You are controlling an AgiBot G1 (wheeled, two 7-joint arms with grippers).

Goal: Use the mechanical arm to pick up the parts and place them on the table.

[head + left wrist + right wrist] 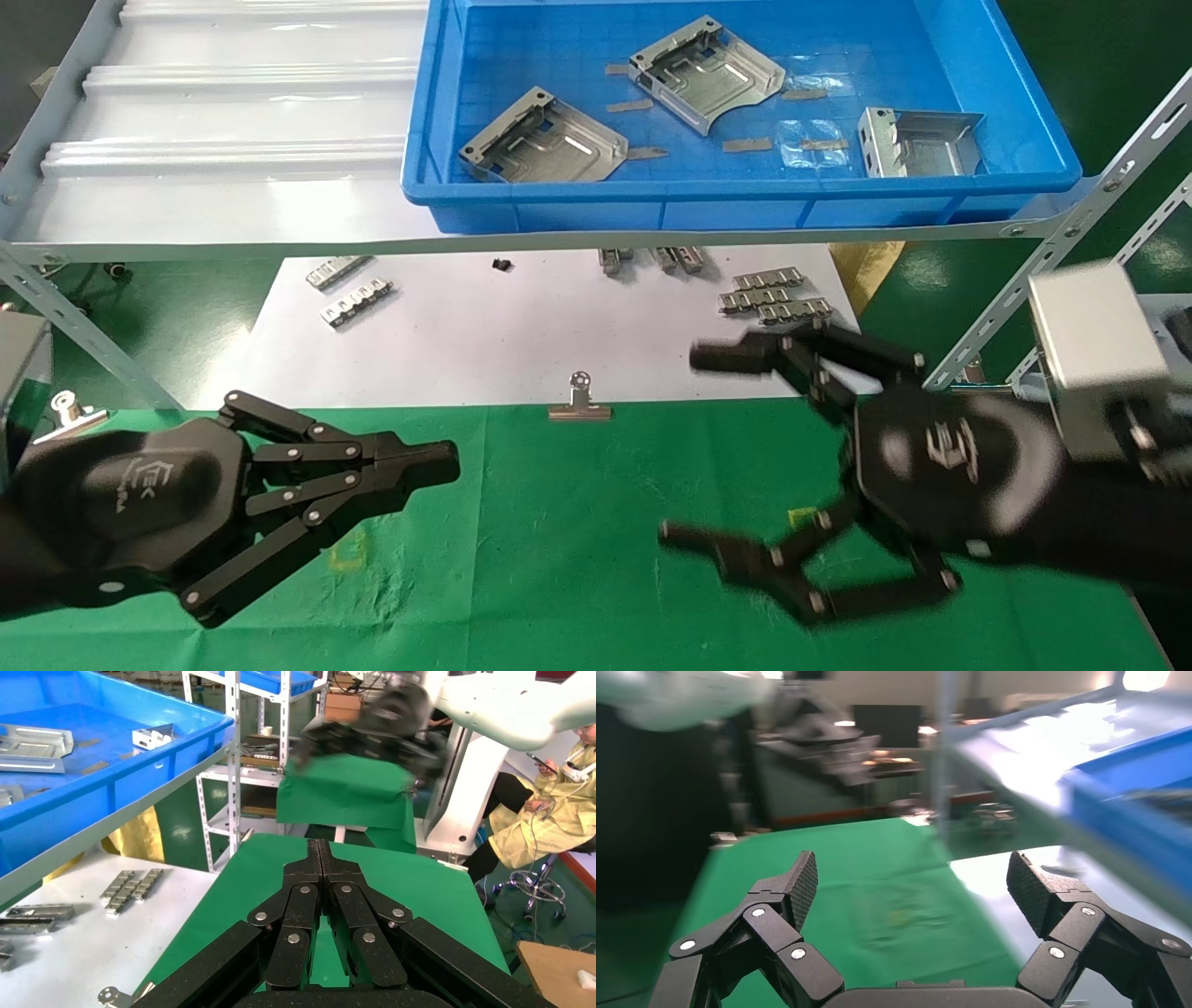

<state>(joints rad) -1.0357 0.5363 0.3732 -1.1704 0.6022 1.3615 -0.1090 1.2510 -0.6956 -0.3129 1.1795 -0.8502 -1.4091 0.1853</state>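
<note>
Three silver stamped parts lie in the blue bin: one at the front left point(545, 142), one at the back middle point(705, 72), one at the right point(917, 142). Two of them also show in the left wrist view point(31, 741) point(151, 738). My right gripper point(691, 445) point(914, 881) is open and empty, blurred, above the right side of the green table point(559, 559), below the bin's shelf. My left gripper point(447, 463) point(318, 846) is shut and empty, high over the table's left side.
The blue bin point(745, 186) sits on a grey shelf above a white sheet point(521, 335) holding ribbed metal strips point(773, 298) point(354, 303). A binder clip point(579, 403) lies at the cloth's far edge. A slanted shelf strut point(1024, 289) stands close to my right arm.
</note>
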